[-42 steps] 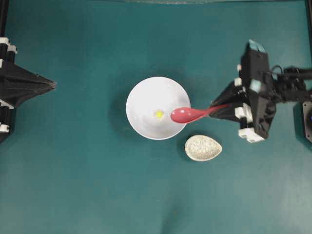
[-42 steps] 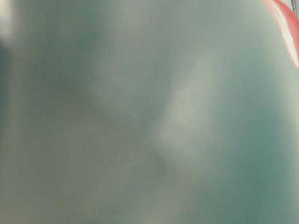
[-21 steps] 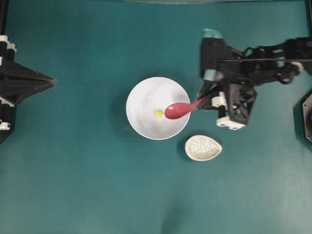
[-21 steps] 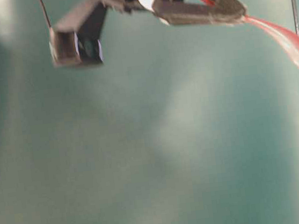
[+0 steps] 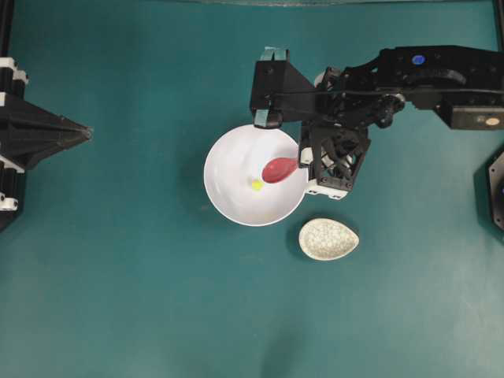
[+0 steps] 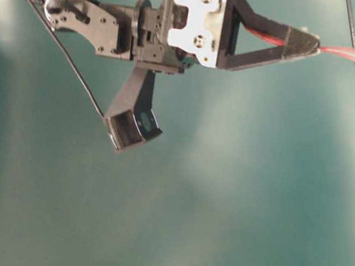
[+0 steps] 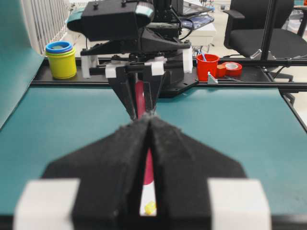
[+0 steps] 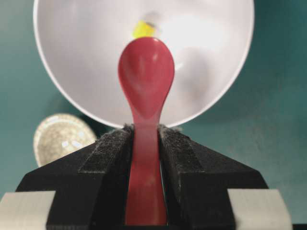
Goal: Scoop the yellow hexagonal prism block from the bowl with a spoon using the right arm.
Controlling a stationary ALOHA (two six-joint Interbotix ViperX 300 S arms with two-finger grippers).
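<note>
The white bowl (image 5: 232,169) holds the tiny yellow hexagonal prism block (image 5: 257,185) near its middle. My right gripper (image 5: 302,160) hangs over the bowl's right rim, shut on the handle of the red-pink spoon (image 5: 279,168). The spoon's head sits inside the bowl, just right of the block. In the right wrist view the spoon (image 8: 146,81) points from the gripper (image 8: 145,128) toward the block (image 8: 142,29), which lies just past its tip in the bowl (image 8: 86,57). My left gripper (image 5: 85,135) rests far left, shut and holding nothing.
A speckled beige spoon rest (image 5: 328,239) lies on the teal table just below and right of the bowl. The right arm's wrist camera (image 5: 268,83) overhangs the bowl's upper rim. A black frame post (image 5: 6,31) stands at the left edge.
The right arm has swung left over the bowl and carried the spoon head further in, closer to the block. The left arm and the block have stayed put.
</note>
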